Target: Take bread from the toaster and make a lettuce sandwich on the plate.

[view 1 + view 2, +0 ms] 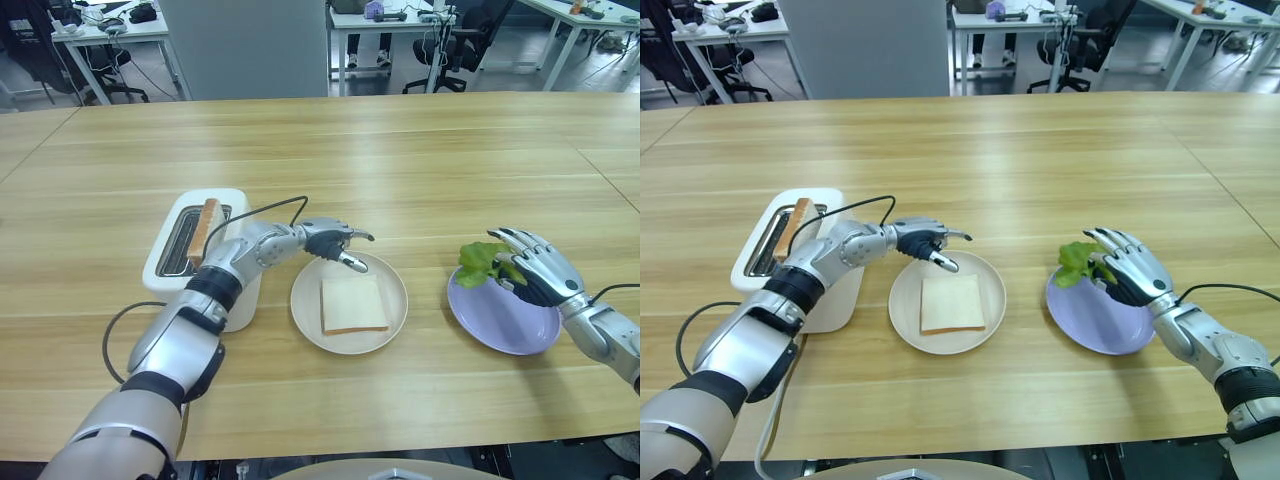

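The tabletop [400,150] is pale wood with fine straight grain. The toaster [160,265] is white with dark slots, and the toast [205,228] in it is orange-brown. A cream plate [305,300] carries white bread [353,304] edged in tan crust. The second plate [500,325] is lavender, and the lettuce [482,262] is bright green. The left hand [325,240] and right hand [540,265] are silver-grey with black parts. The cable [265,208] is black.

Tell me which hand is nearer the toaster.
Left. The left hand sits over the beige plate's rim, just right of the toaster; the right hand holds the lettuce over the purple plate, farther right.
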`<action>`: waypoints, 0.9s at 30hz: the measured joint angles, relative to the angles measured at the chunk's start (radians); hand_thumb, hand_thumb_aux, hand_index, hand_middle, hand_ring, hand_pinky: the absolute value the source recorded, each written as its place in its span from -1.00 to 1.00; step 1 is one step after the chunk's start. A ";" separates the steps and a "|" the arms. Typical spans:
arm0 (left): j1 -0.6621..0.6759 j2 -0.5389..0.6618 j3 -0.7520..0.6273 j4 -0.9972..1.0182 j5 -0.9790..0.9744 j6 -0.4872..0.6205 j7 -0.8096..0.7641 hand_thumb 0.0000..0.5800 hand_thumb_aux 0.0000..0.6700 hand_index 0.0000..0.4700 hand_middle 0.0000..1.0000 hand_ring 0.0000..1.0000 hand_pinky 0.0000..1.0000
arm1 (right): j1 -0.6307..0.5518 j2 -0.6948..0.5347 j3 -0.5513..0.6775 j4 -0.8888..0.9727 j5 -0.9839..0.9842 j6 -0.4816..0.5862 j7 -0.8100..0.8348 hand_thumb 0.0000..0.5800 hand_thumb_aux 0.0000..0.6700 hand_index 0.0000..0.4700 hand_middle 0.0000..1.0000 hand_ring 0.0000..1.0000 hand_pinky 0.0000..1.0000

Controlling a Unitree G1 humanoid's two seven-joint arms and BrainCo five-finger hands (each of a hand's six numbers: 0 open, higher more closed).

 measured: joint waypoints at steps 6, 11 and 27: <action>0.121 0.161 0.057 -0.365 0.142 0.173 0.059 -1.00 -1.00 -1.00 -1.00 -1.00 -1.00 | 0.013 0.021 -0.047 -0.220 0.040 0.021 0.115 1.00 1.00 0.96 -1.00 -1.00 -1.00; 0.286 0.319 0.183 -0.675 0.260 0.393 -0.020 -1.00 -1.00 -1.00 -1.00 -1.00 -1.00 | -0.007 0.133 -0.029 -0.302 0.055 0.029 0.215 1.00 1.00 0.96 -1.00 -1.00 -1.00; 0.566 0.414 0.445 -0.929 0.272 0.745 -0.247 -1.00 -1.00 -1.00 -1.00 -1.00 -1.00 | -0.226 0.409 0.217 0.030 -0.059 -0.098 0.296 1.00 1.00 0.96 -1.00 -1.00 -1.00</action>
